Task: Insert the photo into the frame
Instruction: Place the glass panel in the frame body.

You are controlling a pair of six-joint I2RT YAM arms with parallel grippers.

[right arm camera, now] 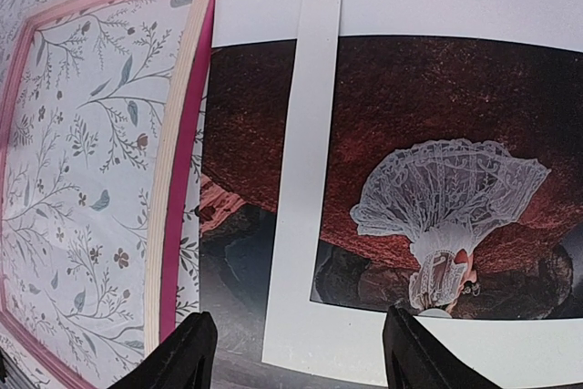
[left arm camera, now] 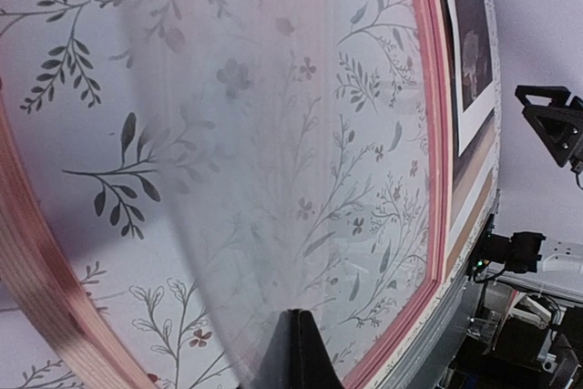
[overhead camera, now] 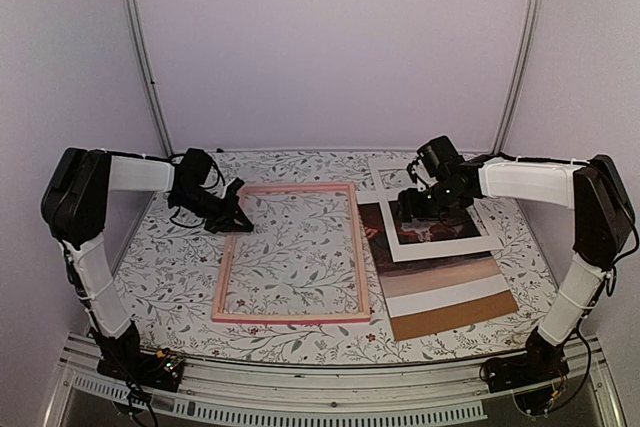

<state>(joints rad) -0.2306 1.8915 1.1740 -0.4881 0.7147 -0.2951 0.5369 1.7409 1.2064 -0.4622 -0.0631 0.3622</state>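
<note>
The frame [overhead camera: 290, 319], thin and pink, lies flat mid-table and shows the floral cloth through it. To its right is the photo [overhead camera: 373, 239], a dark reddish canyon print, with a white mat [overhead camera: 440, 247] lying askew on top. My right gripper [overhead camera: 413, 209] hovers open over the mat's left strip. In the right wrist view its fingertips [right arm camera: 185, 355] straddle the mat [right arm camera: 310, 161], and the photo [right arm camera: 428, 97] with its white-dressed figure shows through the window. My left gripper [overhead camera: 240, 221] is shut at the frame's far left corner. Its joined fingertips [left arm camera: 305, 353] point across the frame [left arm camera: 435, 152].
A plain brown backing board [overhead camera: 455, 314] sticks out from under the photo at the near right. The table [overhead camera: 160, 277] carries a floral cloth. A metal rail [overhead camera: 330, 387] runs along the near edge, and white walls close in the back and sides.
</note>
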